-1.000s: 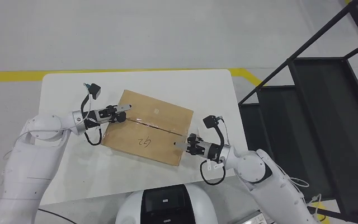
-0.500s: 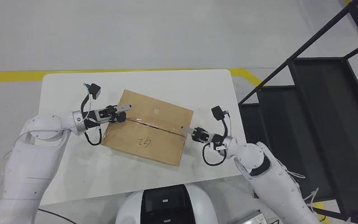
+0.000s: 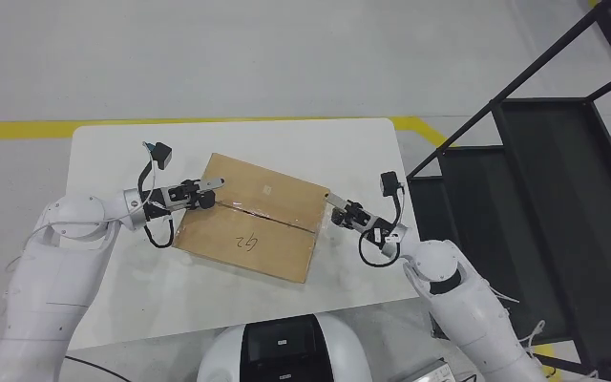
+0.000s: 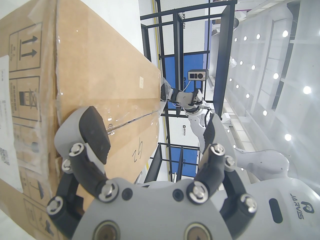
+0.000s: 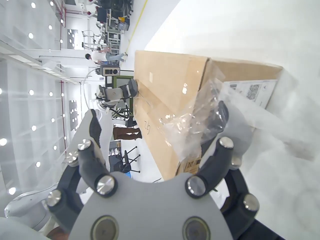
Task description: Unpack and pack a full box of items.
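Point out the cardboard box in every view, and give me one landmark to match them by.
Top view: the cardboard box lies mid-table, turned at a slant.
Left wrist view: the box is seen from one end, its taped seam running away from the camera.
Right wrist view: the box is seen from the opposite end, a corner nearest.
Shared landmark: the handwritten mark on the lid.

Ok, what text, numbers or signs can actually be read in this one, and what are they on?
"42": handwritten mark on the top of the cardboard box.
Two upward arrows: handling sign on the box's end face. The pictograms below it are unclear.
White label on a side face of the box: print too small to read.
Small sticker on the box top: unreadable.
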Motion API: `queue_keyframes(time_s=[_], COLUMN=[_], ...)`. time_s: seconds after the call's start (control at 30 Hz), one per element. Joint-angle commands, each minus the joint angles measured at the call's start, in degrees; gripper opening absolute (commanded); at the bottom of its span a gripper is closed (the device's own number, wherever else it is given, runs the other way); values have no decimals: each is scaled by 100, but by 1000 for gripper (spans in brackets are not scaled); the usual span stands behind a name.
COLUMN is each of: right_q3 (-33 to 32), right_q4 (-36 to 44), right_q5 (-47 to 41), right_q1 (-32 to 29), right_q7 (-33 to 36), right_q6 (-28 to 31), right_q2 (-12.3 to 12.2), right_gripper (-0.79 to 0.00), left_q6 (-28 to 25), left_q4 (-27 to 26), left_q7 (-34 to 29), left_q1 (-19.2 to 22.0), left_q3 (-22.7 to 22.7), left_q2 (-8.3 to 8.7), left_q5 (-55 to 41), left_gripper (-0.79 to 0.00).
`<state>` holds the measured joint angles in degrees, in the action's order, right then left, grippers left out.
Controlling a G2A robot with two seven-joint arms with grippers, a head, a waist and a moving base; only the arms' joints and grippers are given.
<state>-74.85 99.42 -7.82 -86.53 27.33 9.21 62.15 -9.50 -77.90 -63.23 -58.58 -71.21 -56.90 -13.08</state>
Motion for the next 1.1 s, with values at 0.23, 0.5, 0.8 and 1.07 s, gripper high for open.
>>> queue_keyframes(time_s=[0.23,0.5,0.8,1.07], right_q3=[-446,-159,-292,-701], right_q4=[323,-321,-850,-722], right_q5=[74,-303,-628,-733], right_q1=[-298,198,556,404], right_q7=[-204,72,-59,-11], right_q6=[430,43,29,133], right_q2=[-35,30,69,30], right_gripper=[0,0,0,-80], left_q6=[0,0,0,0], left_q4=[0,0,0,0], left_q7=[0,0,0,0], left_q1=[0,0,0,0], left_q3=[0,0,0,0], left_q2=[0,0,0,0], left_q5=[0,0,0,0], left_gripper=[0,0,0,0])
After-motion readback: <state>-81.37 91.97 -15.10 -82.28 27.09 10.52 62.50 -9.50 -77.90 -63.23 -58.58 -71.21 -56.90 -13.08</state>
